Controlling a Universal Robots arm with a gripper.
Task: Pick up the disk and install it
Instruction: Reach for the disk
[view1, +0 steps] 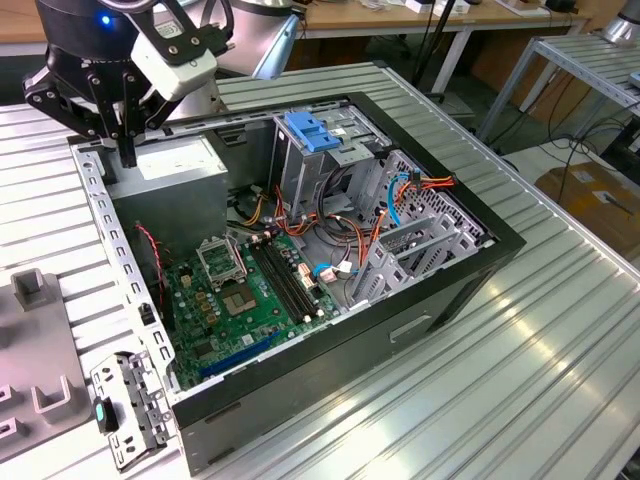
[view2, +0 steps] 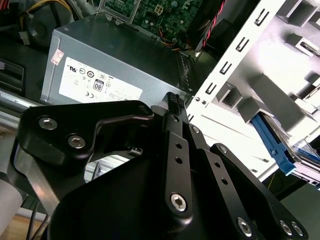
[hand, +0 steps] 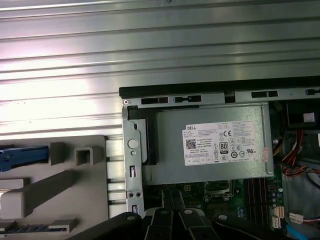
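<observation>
My gripper (view1: 128, 156) hangs over the back left corner of the open computer case (view1: 455, 275), above the grey power-supply box (view1: 176, 166). Its fingers stand together with nothing between them, as both wrist views show (view2: 173, 100) (hand: 175, 216). The disk shows as a blue carrier edge (hand: 22, 156) lying in the light grey fixture tray (hand: 65, 185) outside the case wall. In the second wrist view the same blue edge (view2: 274, 146) lies in the tray, off to the side of the gripper. Most of the disk is cut off by the picture edges.
Inside the case are the green motherboard (view1: 245, 295), loose cables (view1: 330, 235) and a tall metal drive cage with a blue latch (view1: 313, 135) on top. The perforated case wall (view1: 110, 240) separates the tray (view1: 35, 330) from the case. The ribbed metal table (view1: 540, 380) surrounds everything.
</observation>
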